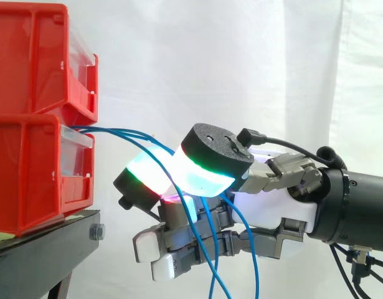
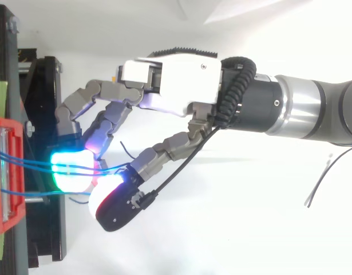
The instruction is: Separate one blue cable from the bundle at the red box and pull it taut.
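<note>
Two red bins are stacked at the left, the lower red bin (image 1: 29, 180) (image 2: 10, 223) on a black stand. Thin blue cables (image 1: 126, 134) (image 2: 32, 165) leave its front and run right to my hand (image 1: 272, 205) (image 2: 176, 80). The hand is just right of the bin, fingers curled. The cables pass between a cyan-green glowing finger pad (image 1: 147, 171) and the white-cyan thumb pad (image 1: 207, 171), which press together on them. Behind the pads the cables hang down slack past the palm. In the top view two cables cross the green pad, and a third runs lower toward the thumb.
The upper red bin (image 1: 29, 56) overhangs the cables' exit. The black stand (image 1: 48, 243) (image 2: 47, 114) ends just left of the hand. A white curtain fills the background. A loose dark wire (image 2: 324, 177) lies at the right on the white surface.
</note>
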